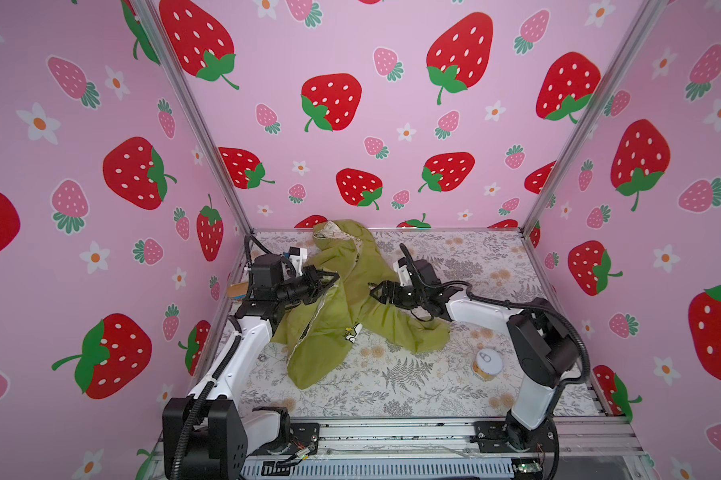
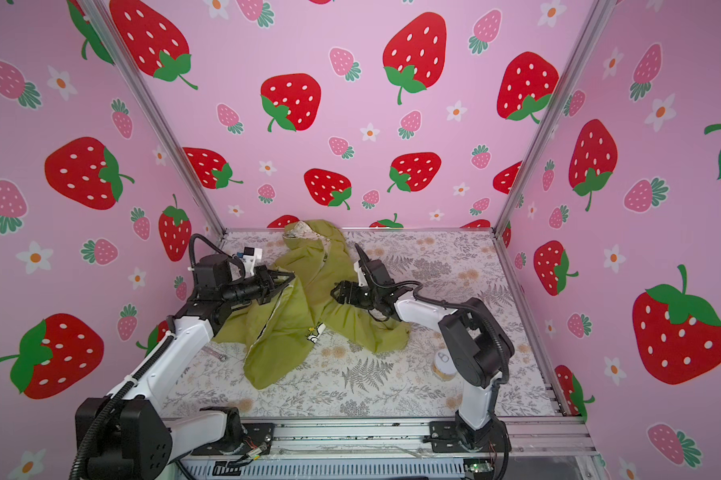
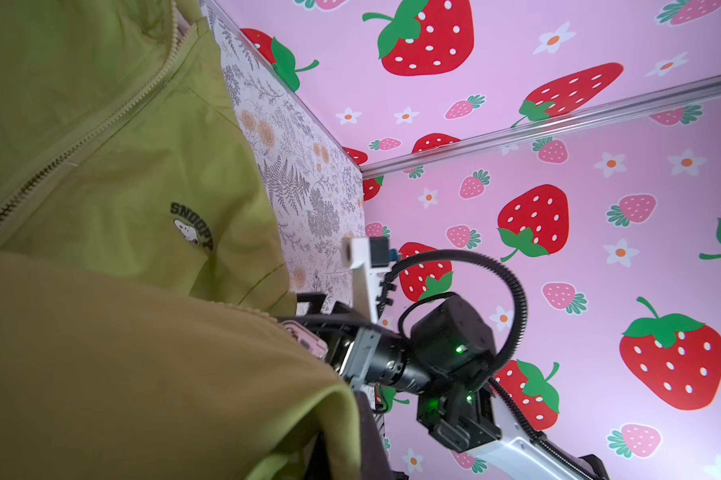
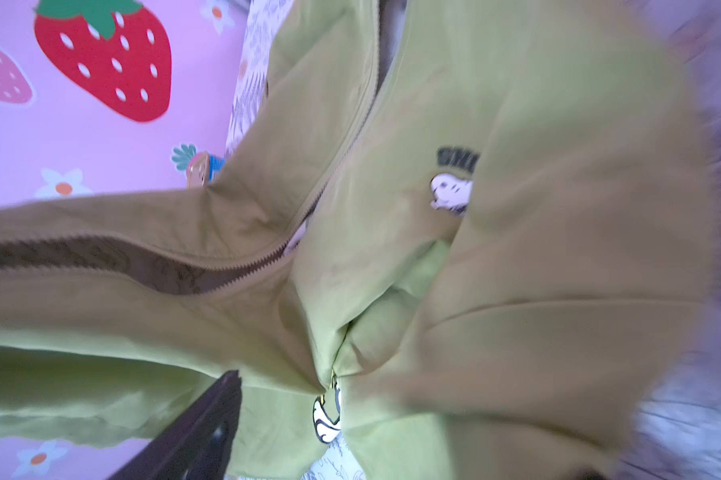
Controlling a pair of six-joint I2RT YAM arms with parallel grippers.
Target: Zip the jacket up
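- Green jacket (image 1: 342,303) lies crumpled in the middle of the table (image 1: 433,399), hood toward the back.
- Its zipper (image 4: 261,262) is partly apart — we see the teeth split.
- Our left gripper (image 1: 333,278) is pinched tight on the jacket's front edge, lifting it.
- Our right gripper (image 1: 375,291) hangs over the cloth, jaws apart, holding nothing.
- We think it could grab loose cloth instead of the zipper, or the pinched edge could slip — the cloth looks thin and bunchy.
- Flowers and ferns are printed on the table; a small can (image 1: 487,363) sits apart from the jacket; pink strawberry walls (image 1: 350,124) stand around.
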